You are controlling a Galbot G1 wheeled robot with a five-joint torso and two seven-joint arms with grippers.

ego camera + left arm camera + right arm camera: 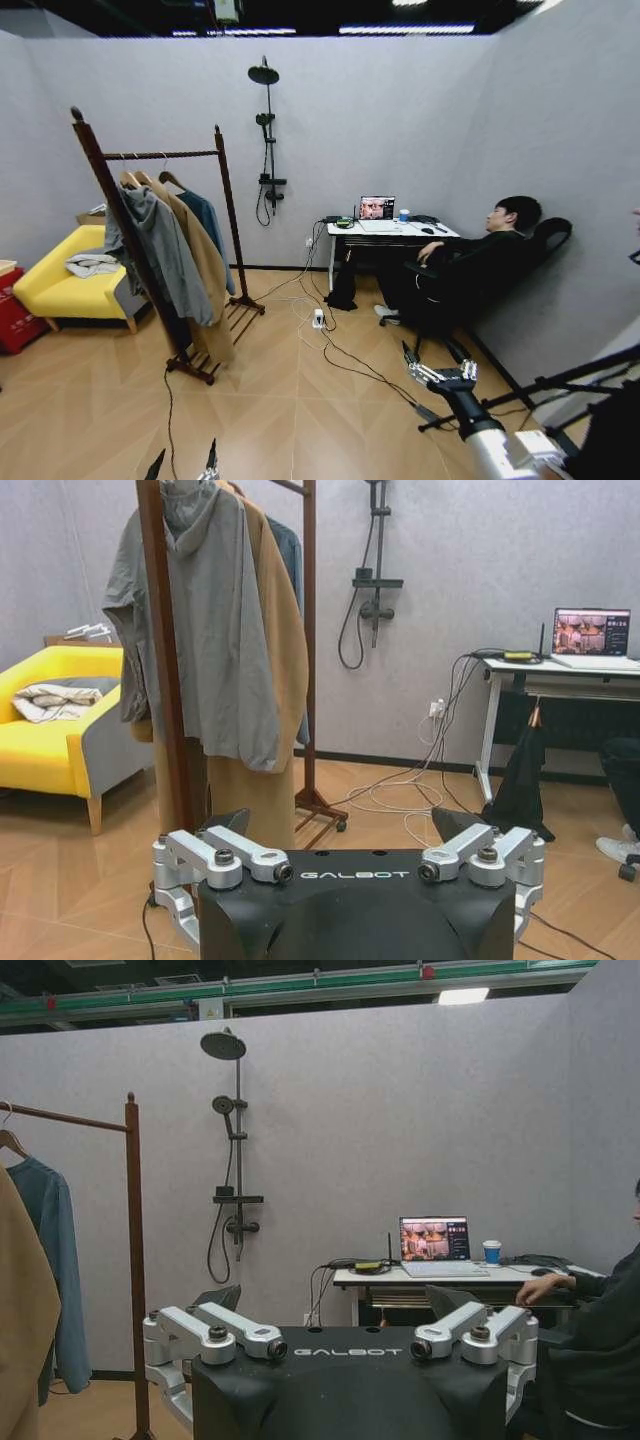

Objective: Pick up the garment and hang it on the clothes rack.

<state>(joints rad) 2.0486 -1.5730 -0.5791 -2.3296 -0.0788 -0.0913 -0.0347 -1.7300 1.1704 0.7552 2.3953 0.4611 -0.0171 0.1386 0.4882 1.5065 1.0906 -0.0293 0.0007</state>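
A dark teal-blue long-sleeved garment (208, 222) hangs on a brown wooden hanger from the top rail of a tall, dark reddish-brown wooden clothes rack (152, 232), at its far end, well beyond both grippers' fingers, untouched.

The room is evenly and fairly brightly lit from above: long ceiling strip lights (405, 29) glow along the top of the head view, and one bright panel (468, 996) shows in the right wrist view. The pale wall (380, 110) takes the light softly, with no hard glare. Shadows are faint; a soft one lies on the wooden floor (290, 400) under the clothes rack (160, 240). The laptop screen (590, 632) shines as a small bright patch. The head view bends strongly at its edges, so walls and rack posts lean and curve, and the rim looks slightly smeared. Both wrist views are straighter and reasonably sharp.
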